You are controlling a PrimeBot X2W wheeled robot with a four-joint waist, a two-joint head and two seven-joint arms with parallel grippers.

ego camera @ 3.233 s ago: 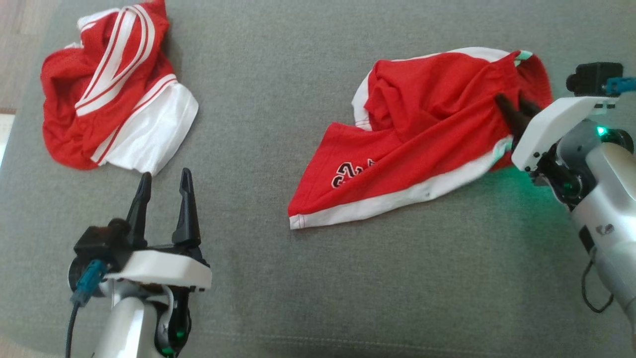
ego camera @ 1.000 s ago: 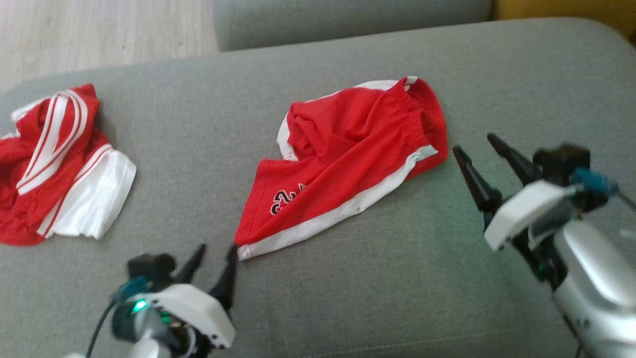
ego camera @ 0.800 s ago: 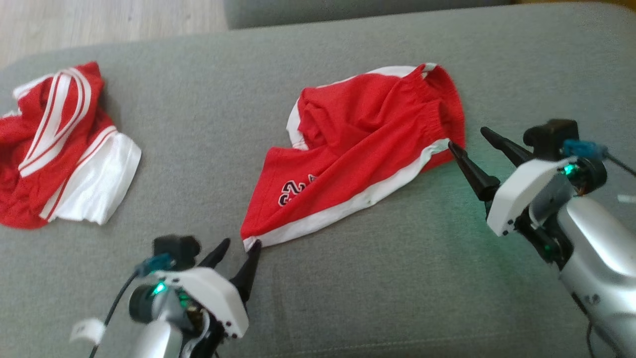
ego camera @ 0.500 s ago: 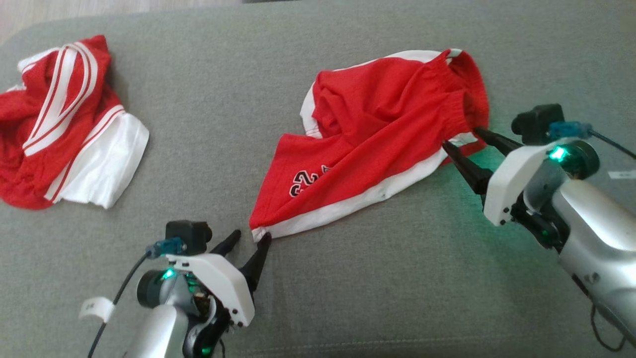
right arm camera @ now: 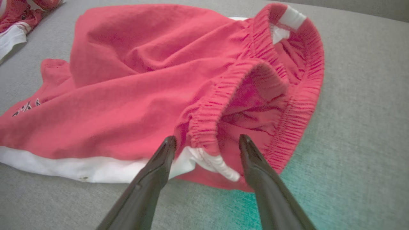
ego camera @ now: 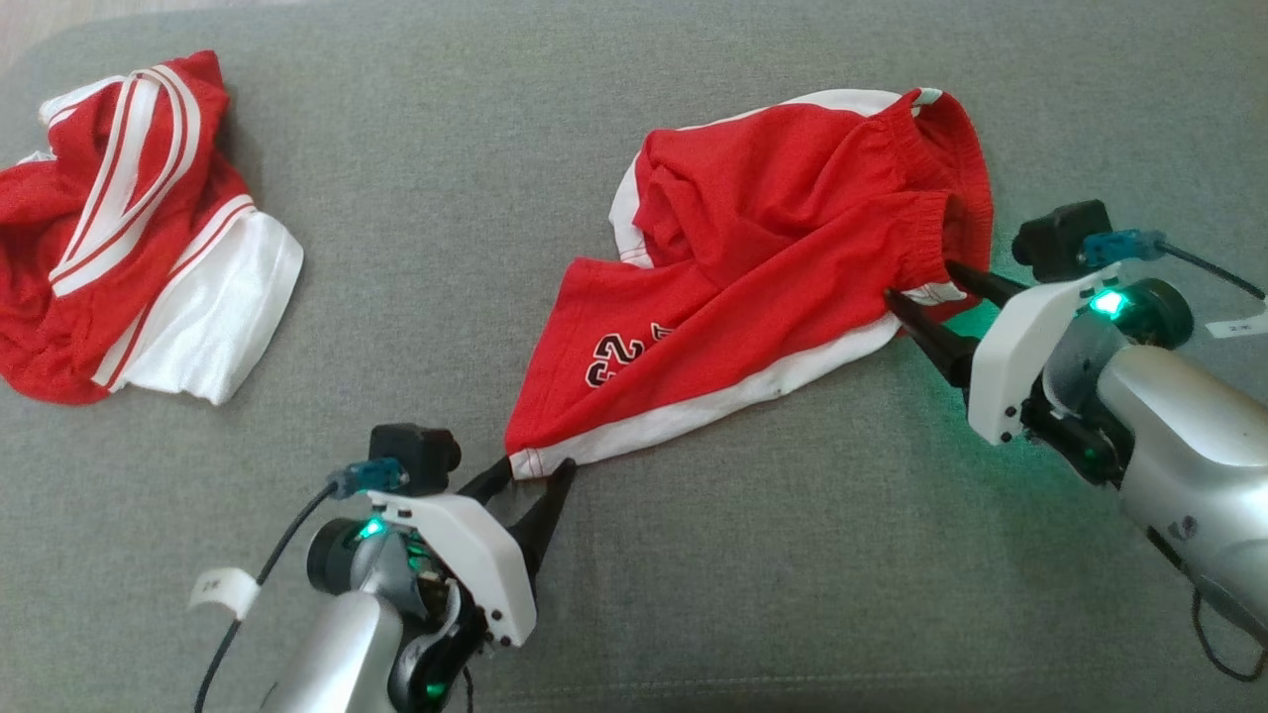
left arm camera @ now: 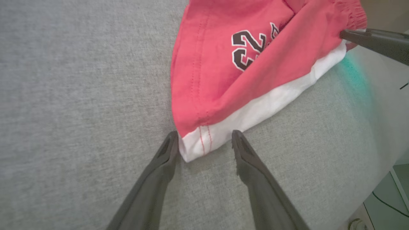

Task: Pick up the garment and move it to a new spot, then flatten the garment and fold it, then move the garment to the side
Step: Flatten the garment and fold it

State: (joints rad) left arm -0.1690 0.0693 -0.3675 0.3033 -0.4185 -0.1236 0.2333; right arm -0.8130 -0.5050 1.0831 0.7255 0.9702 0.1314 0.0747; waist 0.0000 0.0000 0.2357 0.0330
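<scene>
1. Left gripper (left arm camera: 204,132): jaws spread, straddling the white hem corner (left arm camera: 195,147) of the red shorts (ego camera: 773,267); nothing pinched yet.
2. Right gripper (right arm camera: 207,137): jaws spread either side of the elastic waistband (right arm camera: 209,126), just ahead of its tips.
3. Risk: closing shallow, the left may catch only the hem's edge and lose it on lifting.
4. Risk: the right may pinch one waistband layer (the opening gapes), leaving the shorts twisted when stretched over the grey cushion (ego camera: 792,564).

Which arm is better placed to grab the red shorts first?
Probably left: the left pincer straddles the thin hem corner of the shorts; the right pincer straddles a bulkier, bunched waistband.
</scene>
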